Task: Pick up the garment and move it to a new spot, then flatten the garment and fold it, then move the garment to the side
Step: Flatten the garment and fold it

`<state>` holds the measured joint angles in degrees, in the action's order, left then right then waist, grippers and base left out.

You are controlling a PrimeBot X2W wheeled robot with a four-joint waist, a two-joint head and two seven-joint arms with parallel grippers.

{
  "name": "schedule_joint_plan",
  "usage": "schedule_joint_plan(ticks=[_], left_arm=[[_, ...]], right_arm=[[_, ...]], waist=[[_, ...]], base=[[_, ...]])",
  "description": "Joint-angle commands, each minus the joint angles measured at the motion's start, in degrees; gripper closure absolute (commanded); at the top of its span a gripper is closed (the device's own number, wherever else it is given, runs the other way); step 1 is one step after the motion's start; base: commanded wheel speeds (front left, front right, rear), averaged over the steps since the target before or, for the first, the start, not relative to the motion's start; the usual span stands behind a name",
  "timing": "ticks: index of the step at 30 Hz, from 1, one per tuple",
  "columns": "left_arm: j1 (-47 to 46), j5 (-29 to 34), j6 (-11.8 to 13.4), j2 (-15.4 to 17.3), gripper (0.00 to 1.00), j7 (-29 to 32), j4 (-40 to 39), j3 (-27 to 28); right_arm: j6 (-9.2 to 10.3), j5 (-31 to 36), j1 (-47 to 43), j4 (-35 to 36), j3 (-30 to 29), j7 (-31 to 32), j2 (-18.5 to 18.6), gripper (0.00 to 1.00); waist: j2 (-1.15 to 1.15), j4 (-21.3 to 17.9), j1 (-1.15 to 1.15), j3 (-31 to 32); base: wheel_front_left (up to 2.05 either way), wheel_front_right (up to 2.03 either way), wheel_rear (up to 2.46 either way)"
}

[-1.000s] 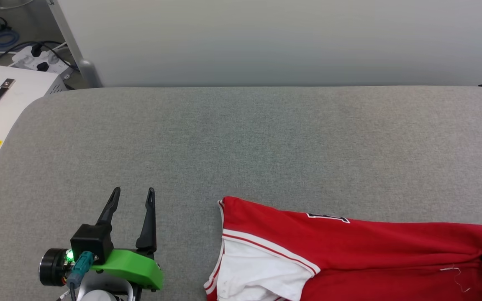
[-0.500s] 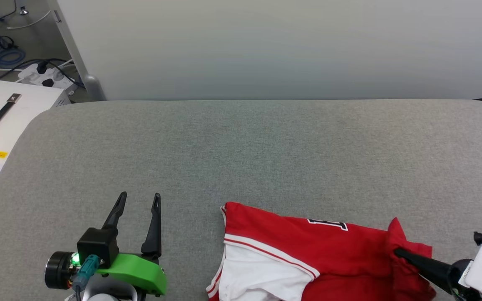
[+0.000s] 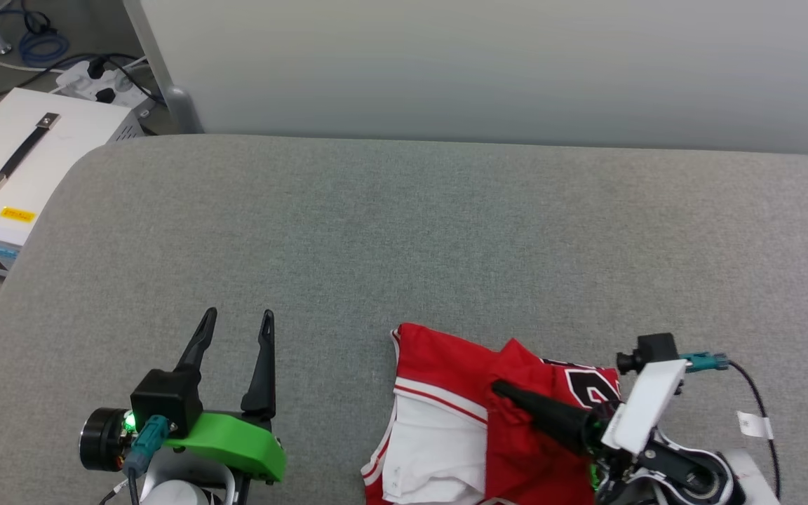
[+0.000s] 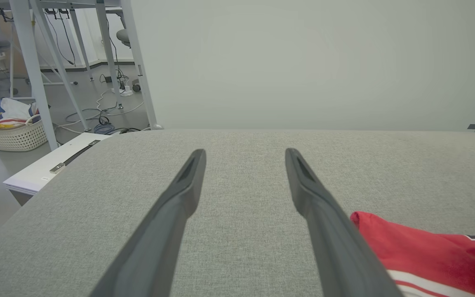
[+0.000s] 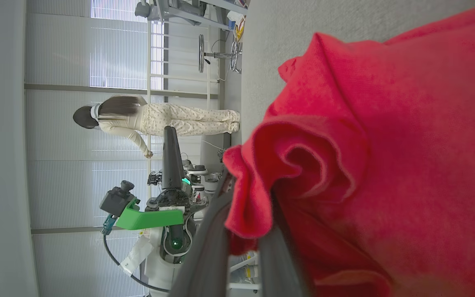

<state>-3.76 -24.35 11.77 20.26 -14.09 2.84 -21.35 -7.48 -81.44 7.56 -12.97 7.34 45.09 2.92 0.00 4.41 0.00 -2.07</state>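
Note:
The garment, a red shirt with a white sleeve, lies partly folded at the near edge of the grey padded table. My right gripper points left across it, shut on a raised red fold. In the right wrist view the fingers vanish into gathered red cloth. A black-and-white mark shows beside the gripper. My left gripper stands open and empty to the left of the garment. The left wrist view has its fingertips spread over bare table, with the garment at lower right.
A white box with a handle and a power strip sit on the floor past the table's left end. A pale panel backs the table. A basket stands far left. A person is in the background.
My right gripper has come in from the right, dragging the garment's right part leftward over itself, so the shirt is now being folded over. The head camera shifted. The left gripper stayed open.

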Motion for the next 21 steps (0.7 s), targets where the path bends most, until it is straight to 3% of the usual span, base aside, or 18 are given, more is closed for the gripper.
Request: schedule_joint_plan(ticks=[1, 6, 11, 12, 14, 18, 21], left_arm=[[-1.1, -0.2, -0.1, -0.4, 0.00, -0.2, -0.1, 0.1], [-2.7, 0.2, -0.4, -1.3, 0.00, -0.5, 0.3, 0.0], [-4.2, 0.7, -1.1, -1.8, 0.00, -0.7, 1.1, 0.0], [-4.5, 0.8, -1.2, -1.9, 0.00, -0.7, 1.3, 0.0], [-4.7, 0.8, -1.5, -2.2, 0.00, -0.8, 1.6, 0.0], [-4.8, 0.9, -1.7, -2.6, 0.00, -0.8, 2.3, 0.0], [-4.6, 1.2, -2.0, -2.8, 0.00, -0.9, 2.9, 0.6]], right_arm=[[-0.01, -2.2, 1.4, -0.8, 2.5, -1.8, 0.0, 1.00], [-0.01, -5.8, 3.9, -2.7, 11.9, -6.7, 0.0, 1.00], [-0.01, -4.4, 5.9, -5.6, 16.1, -12.4, 0.0, 1.00], [-0.01, -4.0, 6.3, -6.5, 16.7, -13.4, 0.0, 0.72], [-0.01, -4.3, 6.8, -7.5, 17.5, -14.6, 0.0, 0.00], [-0.01, -3.3, 7.8, -8.5, 18.9, -16.1, 0.0, 0.00], [-0.01, 2.8, 9.9, -3.5, 21.2, -19.6, 2.6, 0.00]], waist=[[0.00, 0.8, 0.00, -1.6], [0.00, 0.8, 0.00, -4.0], [0.00, 0.6, 0.00, -5.4], [0.00, 0.6, 0.00, -5.6], [0.00, 0.5, 0.00, -5.8], [0.00, 0.3, 0.00, -5.7], [0.00, 0.1, 0.00, -4.6]], base=[[0.00, 0.00, 0.00], [0.00, 0.00, 0.00], [0.00, 0.00, 0.00], [0.00, 0.00, 0.00], [0.00, 0.00, 0.00], [0.00, 0.00, 0.00], [0.00, 0.00, 0.00]])
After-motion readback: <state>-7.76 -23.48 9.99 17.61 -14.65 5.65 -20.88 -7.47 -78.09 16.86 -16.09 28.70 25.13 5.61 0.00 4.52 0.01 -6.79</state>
